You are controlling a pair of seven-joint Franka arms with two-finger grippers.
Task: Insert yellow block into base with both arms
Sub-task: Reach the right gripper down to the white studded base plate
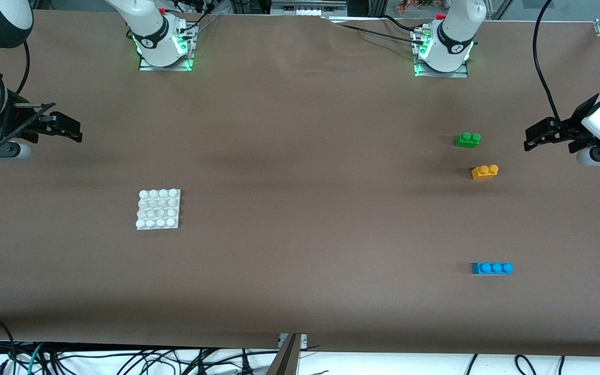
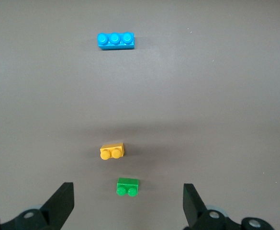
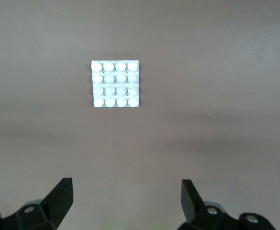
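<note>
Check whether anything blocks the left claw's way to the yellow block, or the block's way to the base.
The green brick sits near the left claw and just beside the yellow block. Only bare table lies between block and base.

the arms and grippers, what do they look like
Both arms are white with black joint bands, on bases lit green with black cables trailing off. The left gripper and right gripper are black with two fingers; a silver wrist section with a blue light sits above the right one.
</note>
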